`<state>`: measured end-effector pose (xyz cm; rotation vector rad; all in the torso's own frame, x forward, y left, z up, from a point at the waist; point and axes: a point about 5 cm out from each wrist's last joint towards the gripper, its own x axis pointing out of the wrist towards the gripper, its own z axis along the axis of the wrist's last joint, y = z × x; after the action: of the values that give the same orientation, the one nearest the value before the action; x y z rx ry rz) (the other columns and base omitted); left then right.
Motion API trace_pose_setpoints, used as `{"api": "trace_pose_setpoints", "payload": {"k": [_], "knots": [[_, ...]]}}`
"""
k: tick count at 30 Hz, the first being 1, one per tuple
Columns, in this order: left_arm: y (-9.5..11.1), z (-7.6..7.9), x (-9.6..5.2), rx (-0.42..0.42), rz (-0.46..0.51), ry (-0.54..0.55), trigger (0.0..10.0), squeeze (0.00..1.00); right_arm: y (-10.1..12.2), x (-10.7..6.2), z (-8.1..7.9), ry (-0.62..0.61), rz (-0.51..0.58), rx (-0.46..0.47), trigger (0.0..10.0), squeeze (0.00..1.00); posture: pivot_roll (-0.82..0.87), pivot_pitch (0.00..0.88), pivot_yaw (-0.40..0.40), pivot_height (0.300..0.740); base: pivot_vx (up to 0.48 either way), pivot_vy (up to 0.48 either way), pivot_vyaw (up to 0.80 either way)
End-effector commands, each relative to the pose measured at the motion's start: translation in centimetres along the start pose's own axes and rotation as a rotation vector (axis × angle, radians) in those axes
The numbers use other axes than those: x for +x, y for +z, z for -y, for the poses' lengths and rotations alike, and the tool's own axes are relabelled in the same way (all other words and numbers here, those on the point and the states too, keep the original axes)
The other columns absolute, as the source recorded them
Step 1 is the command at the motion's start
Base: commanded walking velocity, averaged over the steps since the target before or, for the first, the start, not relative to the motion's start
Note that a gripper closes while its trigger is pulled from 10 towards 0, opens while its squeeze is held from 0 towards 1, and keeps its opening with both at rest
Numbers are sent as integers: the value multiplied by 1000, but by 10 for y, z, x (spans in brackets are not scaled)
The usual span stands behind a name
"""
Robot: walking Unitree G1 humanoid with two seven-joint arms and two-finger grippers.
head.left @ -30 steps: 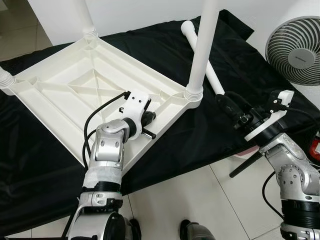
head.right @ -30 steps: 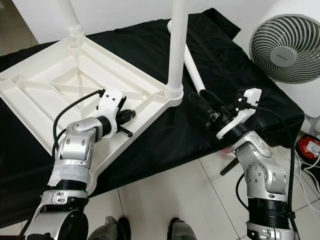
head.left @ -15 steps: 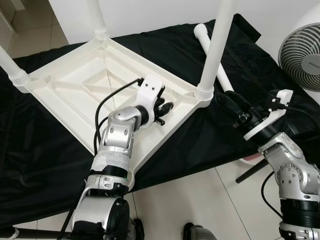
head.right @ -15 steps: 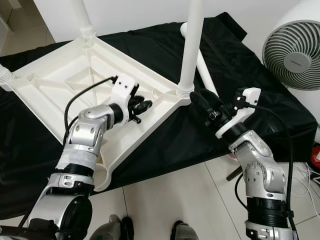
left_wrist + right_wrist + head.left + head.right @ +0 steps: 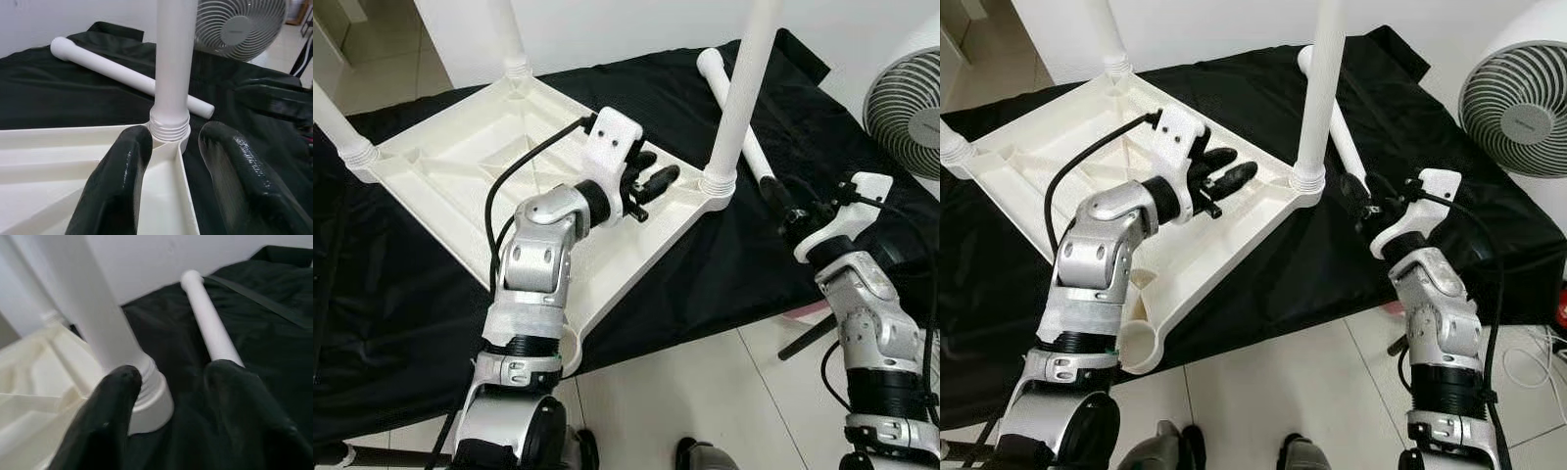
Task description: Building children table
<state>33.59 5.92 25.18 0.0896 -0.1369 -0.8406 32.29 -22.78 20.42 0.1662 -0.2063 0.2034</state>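
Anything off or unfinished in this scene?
One table leg lies loose on the black cloth beside the upturned tabletop, and the near corner socket is empty. Both grippers, left and right, hold nothing.

left gripper (image 5: 656, 179) has lifted toward the fitted leg (image 5: 740, 93), fingers parted.

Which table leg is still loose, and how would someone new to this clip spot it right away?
Start at the upside-down white table top on the black cloth. Just past its right corner, where one screwed-in leg stands upright, the loose leg lies flat on the cloth, running back from the right gripper. It alone is lying down; the others stand in corner sockets.
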Motion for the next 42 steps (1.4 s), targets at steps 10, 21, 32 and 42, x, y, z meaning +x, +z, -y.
{"api": "trace_pose_setpoints", "payload": {"k": [10,21,32,42], "knots": [[2,-16,-20,33,-5,82,10000,0,-10,29,8,-147,-5,-59,10000,1000,-96,165,88,740,0,0,0],[6,-12,-21,27,2,56,10000,0,-14,43,10,-154,-22,-86,10000,0,-82,207,87,740,0,0,0],[5,-4,-29,14,-22,47,10000,0,-17,58,18,-188,-71,-105,10000,0,-45,266,92,740,0,0,0],[6,-1,-32,-2,-42,46,10000,0,-17,71,11,-138,-84,-110,10000,0,-23,298,107,740,0,0,0]]}}
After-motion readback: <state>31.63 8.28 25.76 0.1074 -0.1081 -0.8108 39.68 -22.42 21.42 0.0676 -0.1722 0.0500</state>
